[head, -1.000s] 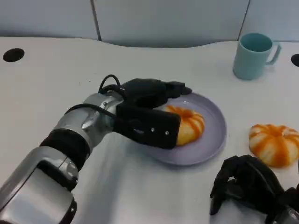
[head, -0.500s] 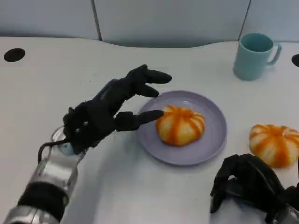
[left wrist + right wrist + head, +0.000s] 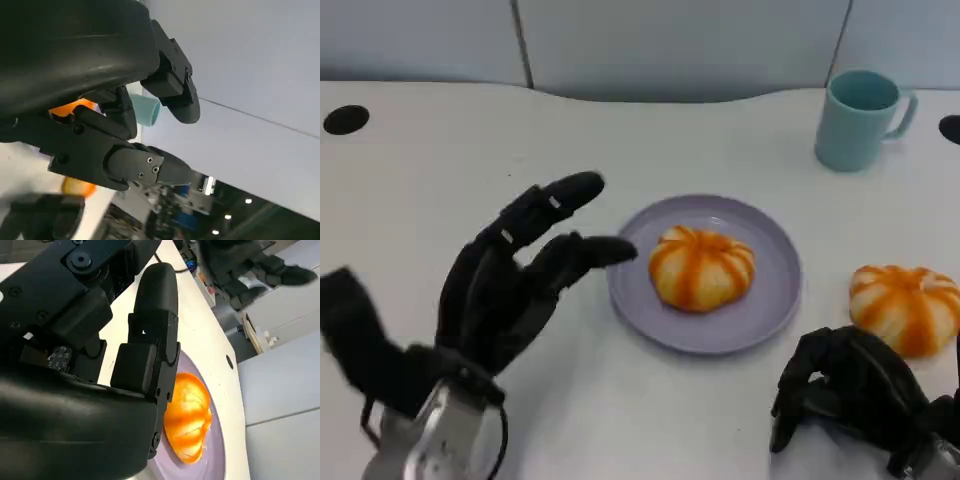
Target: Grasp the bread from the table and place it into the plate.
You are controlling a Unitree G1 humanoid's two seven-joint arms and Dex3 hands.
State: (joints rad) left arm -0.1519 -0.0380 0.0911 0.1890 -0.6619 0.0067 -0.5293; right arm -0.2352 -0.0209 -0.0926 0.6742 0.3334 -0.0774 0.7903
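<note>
Across the whole scene, a smooth white tabletop (image 3: 440,150), with a pale grey panelled wall (image 3: 680,40) along its far edge. At near left, raised above the tabletop, the black many-fingered left hand (image 3: 495,290) on its silver forearm (image 3: 435,440): fingers (image 3: 552,198) spread well apart and stretched toward the right, holding nothing, their tips near the left rim of the plate but apart from it. At near right, low over the tabletop, the black right hand (image 3: 850,395): fingers curled inward and down, nothing visible in them. In the middle, slightly right, a round flat lilac plate (image 3: 770,300). On the plate, just left of its centre, a round bun of bread with orange and pale yellow stripes (image 3: 702,267), resting there untouched by either hand. At the right, on the bare tabletop and off the plate, a second striped orange bun (image 3: 908,308), just beyond the right hand. At far right, an upright light teal mug (image 3: 858,120) with its handle turned to the right, well apart from the plate. At far left and far right edges, small dark round holes in the tabletop (image 3: 345,120). In the right wrist view, the bread on the plate again (image 3: 189,415), beyond the curled black fingers (image 3: 150,355). In the left wrist view, the teal mug between the spread fingers (image 3: 135,165).
</note>
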